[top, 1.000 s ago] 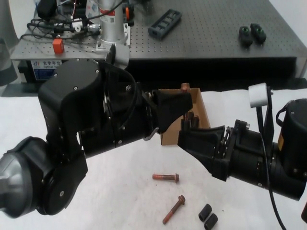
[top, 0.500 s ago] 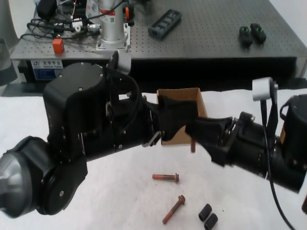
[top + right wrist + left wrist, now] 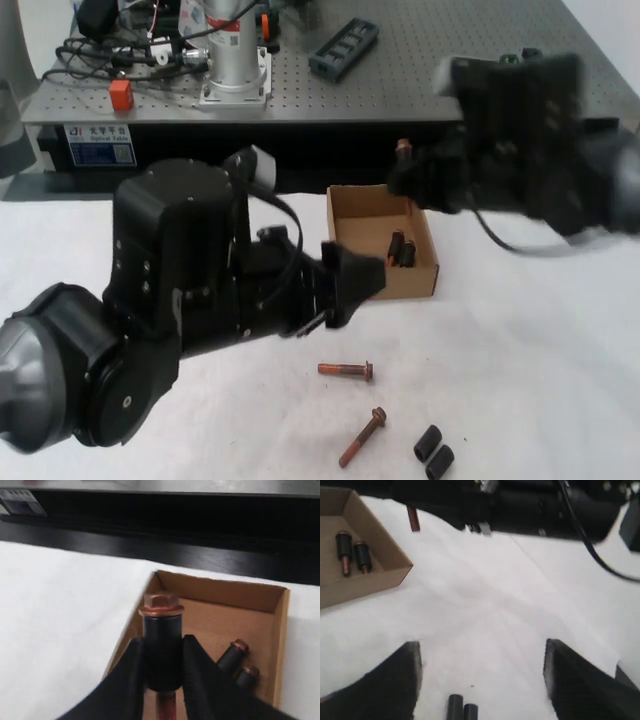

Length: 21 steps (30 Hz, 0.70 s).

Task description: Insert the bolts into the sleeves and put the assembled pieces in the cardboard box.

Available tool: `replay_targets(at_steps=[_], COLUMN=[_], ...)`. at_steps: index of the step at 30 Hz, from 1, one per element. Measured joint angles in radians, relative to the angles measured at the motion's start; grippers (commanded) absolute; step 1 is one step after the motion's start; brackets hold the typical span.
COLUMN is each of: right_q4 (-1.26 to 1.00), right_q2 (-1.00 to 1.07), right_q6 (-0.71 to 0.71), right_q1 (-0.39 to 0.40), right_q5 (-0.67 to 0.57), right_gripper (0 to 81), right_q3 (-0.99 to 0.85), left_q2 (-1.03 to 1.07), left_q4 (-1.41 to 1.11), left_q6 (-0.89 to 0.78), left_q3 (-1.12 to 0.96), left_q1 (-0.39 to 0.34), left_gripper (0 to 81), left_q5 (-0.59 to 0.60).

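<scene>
The right arm has swung up and back from the middle of the table, and the left arm has drawn back from the cardboard box (image 3: pixel 400 282) toward the near-left. The right claw (image 3: pixel 164 654) is closed on an assembled piece (image 3: pixel 161 630), its fingers pressed on the black sleeve with the copper bolt head seated on the sleeve's top. It holds the piece upright, above the box's far-right part.

The left claw (image 3: pixel 482 647) stands wide and holds nothing, with two loose sleeves (image 3: pixel 459 709) lying side by side on the cloth near it. The box sits by the table's (image 3: pixel 520 350) far edge, about midway along it. Two finished pieces (image 3: pixel 401 248) lie in it close together, toward its right wall. Two loose bolts (image 3: pixel 346 370) rest well apart from the box, toward the near edge, with the loose sleeves just to their right.

We judge the piece small, light and stiff. The bolt looks smooth enough to slide in the sleeve, so the head must stay uppermost or the shank may drop out. The sleeve's middle gives the surest hold, as its dull surface should slip less than the metal.

The table wears a white cloth, slightly creased, which should stop the bolts rolling far. Beyond its far edge stands a grey perforated bench (image 3: pixel 420 70) carrying cables, an orange block and a black tray.
</scene>
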Motion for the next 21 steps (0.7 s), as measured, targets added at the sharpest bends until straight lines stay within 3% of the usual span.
replay_targets(at_steps=[10, 12, 16, 17, 21], right_q4=[0.206, 0.221, 0.248, 0.249, 0.246], right_q2=[0.238, 0.250, 0.258, 0.258, 0.244], right_q6=[-0.018, -0.018, -0.018, -0.018, -0.018], right_q1=[0.000, 0.000, 0.000, 0.000, -0.003], right_q5=[0.050, 0.056, 0.062, 0.062, 0.032], right_gripper=[1.3, 8.3, 40.0, 44.5, 39.1], right_q3=[-0.223, -0.231, -0.238, -0.238, -0.246], left_q2=[0.170, 0.261, 0.355, 0.384, 0.459], left_q4=[0.474, 0.589, 0.698, 0.731, 0.807], left_q6=[0.367, 0.445, 0.517, 0.534, 0.565], left_q3=[-0.238, -0.347, -0.438, -0.466, -0.531], left_q1=[-0.036, -0.066, -0.100, -0.110, -0.130], left_gripper=[45.4, 44.7, 41.8, 41.7, 41.0], left_q5=[-0.070, -0.094, -0.134, -0.144, -0.155])
